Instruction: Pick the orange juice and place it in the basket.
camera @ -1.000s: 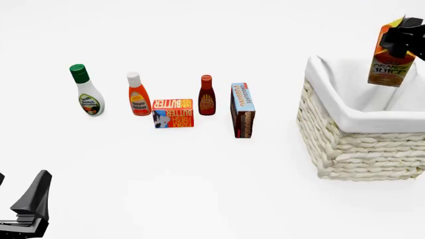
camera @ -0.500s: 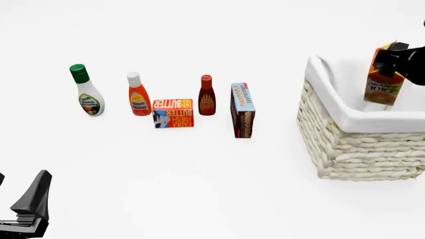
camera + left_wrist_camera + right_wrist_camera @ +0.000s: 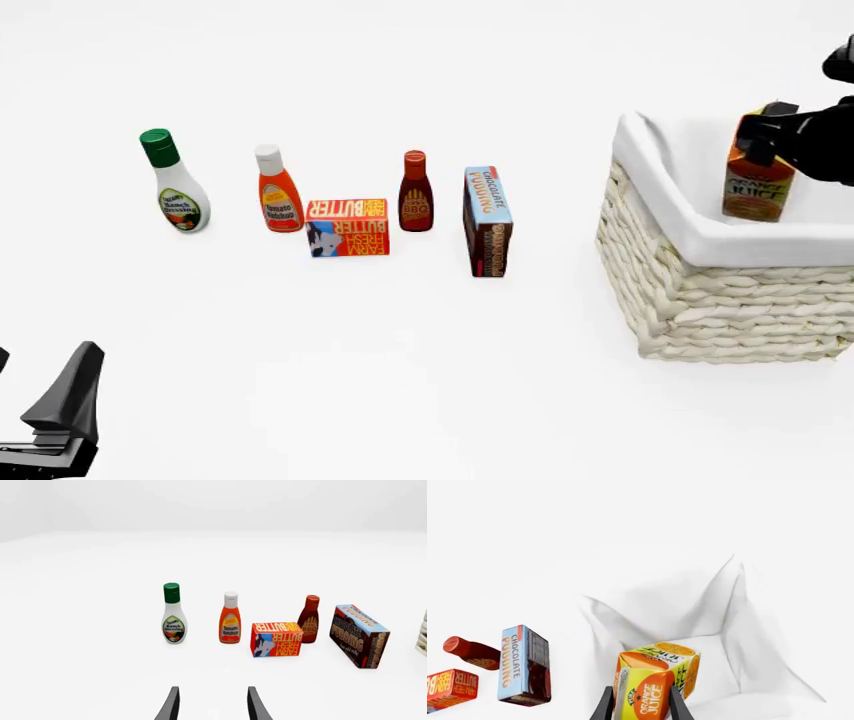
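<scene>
The orange juice carton (image 3: 758,183) hangs upright inside the mouth of the cream wicker basket (image 3: 721,300), its lower part below the cloth rim. My right gripper (image 3: 771,125) is shut on the carton's top; in the right wrist view the fingers (image 3: 606,705) clamp the carton (image 3: 657,682) over the white lining (image 3: 720,630). My left gripper (image 3: 60,420) sits low at the near left, open and empty; its fingertips (image 3: 172,705) show in the left wrist view.
On the table to the left of the basket stand a ranch dressing bottle (image 3: 174,182), a ketchup bottle (image 3: 278,190), a butter box (image 3: 348,228), a BBQ sauce bottle (image 3: 415,192) and a chocolate pudding box (image 3: 489,221).
My right gripper has lowered the orange juice carton and shifted it slightly left, from above the basket's rim down into the basket. The left arm has not moved.
</scene>
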